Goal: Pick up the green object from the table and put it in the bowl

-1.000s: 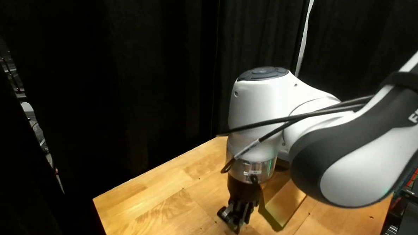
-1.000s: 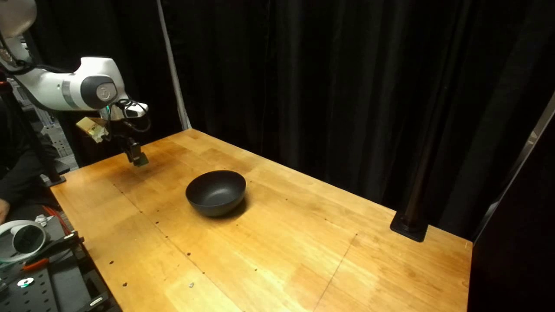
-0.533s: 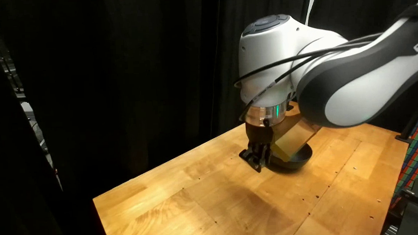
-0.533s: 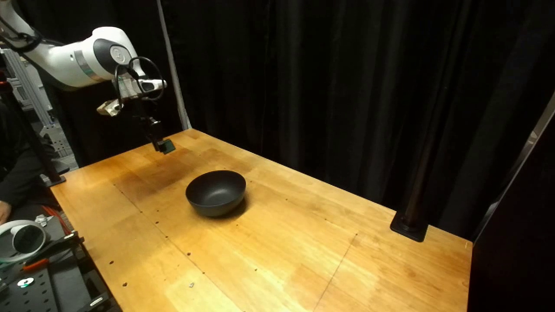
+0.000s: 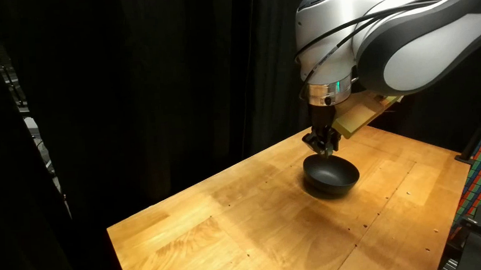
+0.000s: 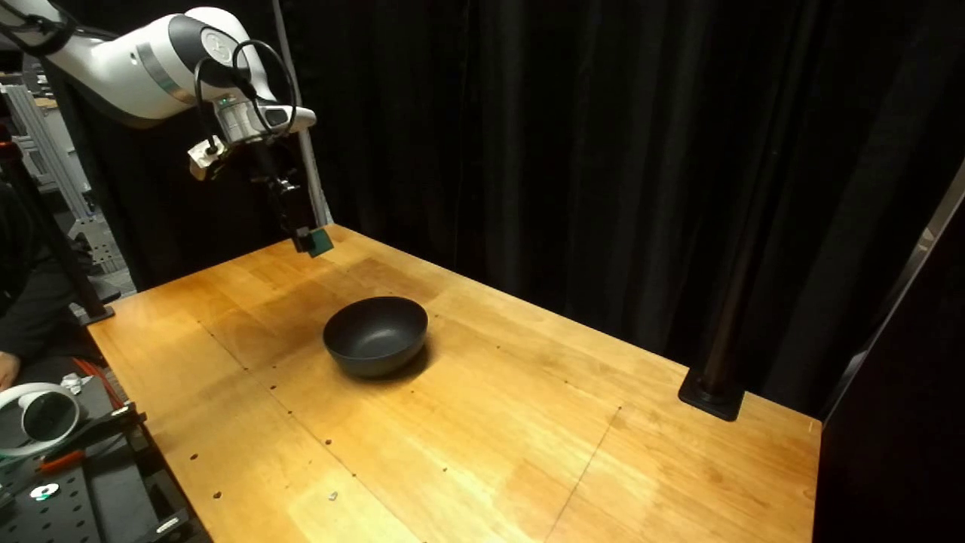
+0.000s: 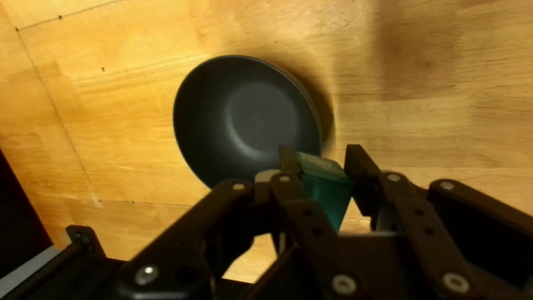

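Note:
The green object [image 7: 327, 187] is a small dark-teal block held between my fingertips. It also shows at the tip of the gripper in an exterior view [image 6: 321, 243]. My gripper [image 7: 321, 161] is shut on it and holds it above the table [image 6: 513, 422]. The black bowl [image 6: 375, 367] stands upright on the table, with nothing visible inside. In an exterior view my gripper [image 5: 325, 146] overlaps the far rim of the bowl [image 5: 331, 175]. In the wrist view the fingertips and block overlap the lower right rim of the bowl [image 7: 200, 108].
A black post with a square base [image 6: 711, 396] stands at the table's back edge. Another post base [image 6: 98, 313] is at the left corner. A tiny scrap [image 6: 332, 495] lies near the front. Dark curtains [image 6: 565, 151] hang behind the table. A cart with tools [image 6: 90, 483] stands beside it.
My gripper has risen and moved across the table towards the bowl, carrying the green object. The bowl has not moved.

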